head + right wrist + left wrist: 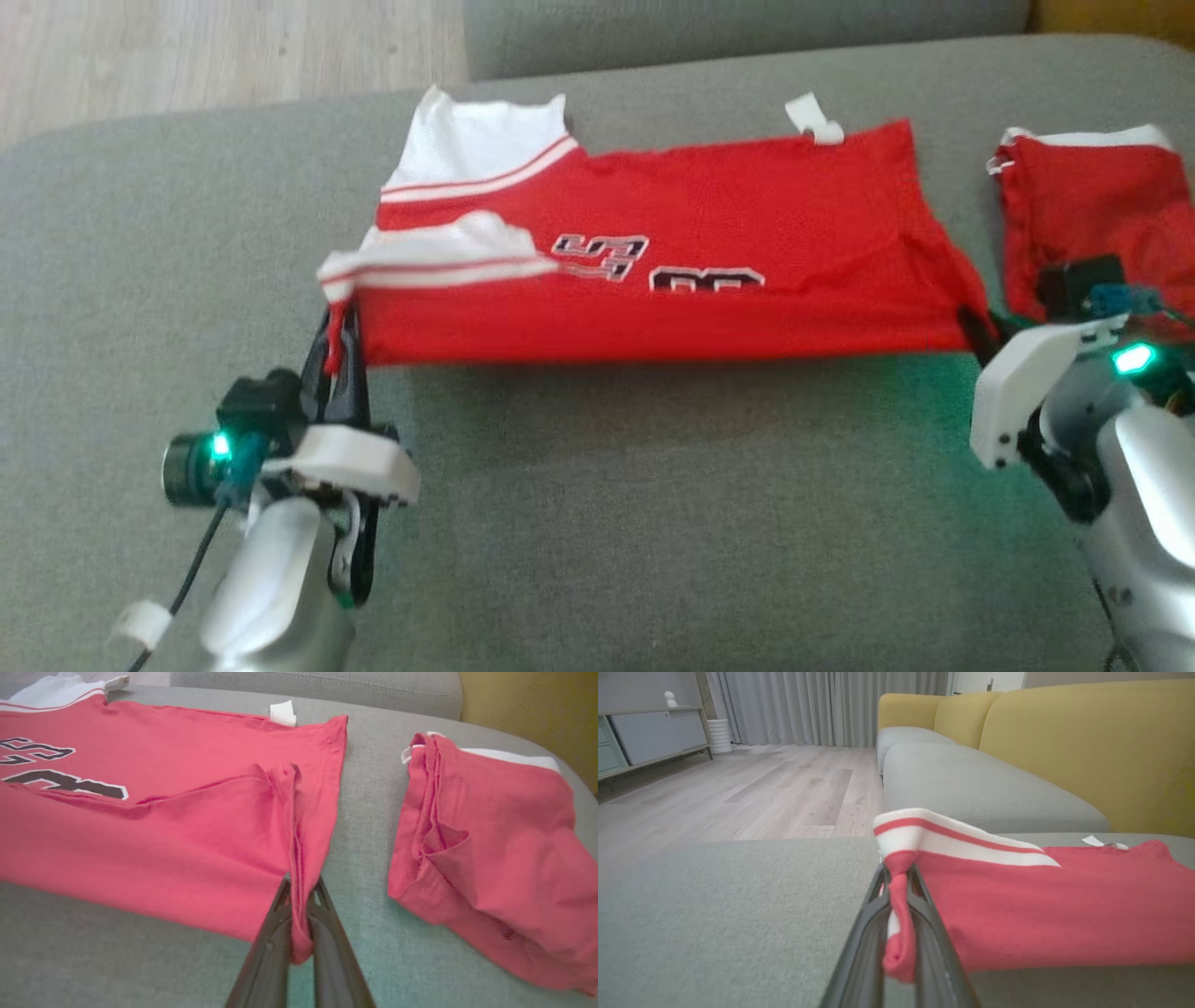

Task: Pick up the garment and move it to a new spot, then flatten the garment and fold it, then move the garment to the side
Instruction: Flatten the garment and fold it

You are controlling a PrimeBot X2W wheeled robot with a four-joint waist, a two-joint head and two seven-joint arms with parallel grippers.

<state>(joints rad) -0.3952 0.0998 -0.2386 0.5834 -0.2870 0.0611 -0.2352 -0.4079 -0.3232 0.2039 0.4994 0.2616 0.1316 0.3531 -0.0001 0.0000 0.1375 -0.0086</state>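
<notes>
Left wrist view adds curtains beyond garment.

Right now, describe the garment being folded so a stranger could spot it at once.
On the wide grey fabric seat cushion, a red jersey with white striped trim lies spread across the middle. Unlike the smaller folded red bundle to its right, it shows a black numeral, and the left gripper and right gripper pinch its near corners.

- Two red garments: one numbered jersey, one bunched garment.
- Two grippers: left gripper, right gripper.
- One white label.
- One dark printed digit.
- Three grey seat cushions in the left wrist view.
</notes>
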